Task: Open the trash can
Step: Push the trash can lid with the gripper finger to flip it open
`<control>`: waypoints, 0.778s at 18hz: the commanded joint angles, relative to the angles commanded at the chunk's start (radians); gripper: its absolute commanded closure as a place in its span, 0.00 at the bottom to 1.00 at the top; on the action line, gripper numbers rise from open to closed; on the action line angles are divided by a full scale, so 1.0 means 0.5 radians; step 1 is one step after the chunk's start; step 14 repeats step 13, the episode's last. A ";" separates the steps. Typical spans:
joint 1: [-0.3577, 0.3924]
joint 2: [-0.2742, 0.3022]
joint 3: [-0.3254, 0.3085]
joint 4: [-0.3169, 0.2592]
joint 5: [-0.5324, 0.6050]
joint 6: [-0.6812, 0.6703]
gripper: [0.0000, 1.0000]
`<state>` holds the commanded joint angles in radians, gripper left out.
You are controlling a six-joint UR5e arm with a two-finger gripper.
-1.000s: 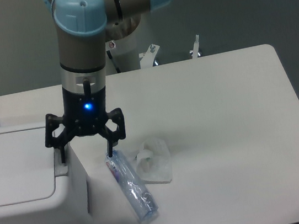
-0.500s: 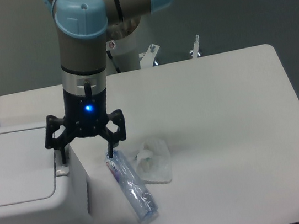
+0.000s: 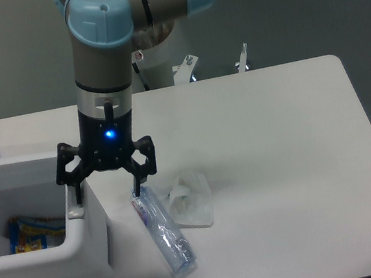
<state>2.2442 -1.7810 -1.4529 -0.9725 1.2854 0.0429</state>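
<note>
Jaws apart, left finger (image 3: pixel 77 195) down on the bin (image 3: pixel 84 253) button strip (image 3: pixel 76 213) to release the lid, bin now open, wrappers (image 3: pixel 36 232) visible inside.

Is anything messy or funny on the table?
A little. A crushed plastic bottle and a crumpled clear wrapper lie loose on the table, right beside the open trash can rather than in it.

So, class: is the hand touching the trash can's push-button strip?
Touching. The fixed camera shows one finger of the hand planted on the push-button strip of the trash can, no gap visible, lid open.
</note>
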 joint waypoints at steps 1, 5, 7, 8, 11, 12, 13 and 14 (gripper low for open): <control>0.024 0.003 0.025 0.000 0.030 0.000 0.00; 0.135 0.000 0.092 -0.006 0.352 0.046 0.00; 0.163 0.000 0.080 -0.027 0.536 0.122 0.00; 0.169 0.000 0.068 -0.037 0.646 0.196 0.00; 0.224 0.012 0.019 -0.132 0.801 0.380 0.00; 0.245 0.012 0.016 -0.156 0.801 0.423 0.00; 0.270 0.015 0.007 -0.175 0.801 0.454 0.00; 0.270 0.015 0.007 -0.175 0.801 0.454 0.00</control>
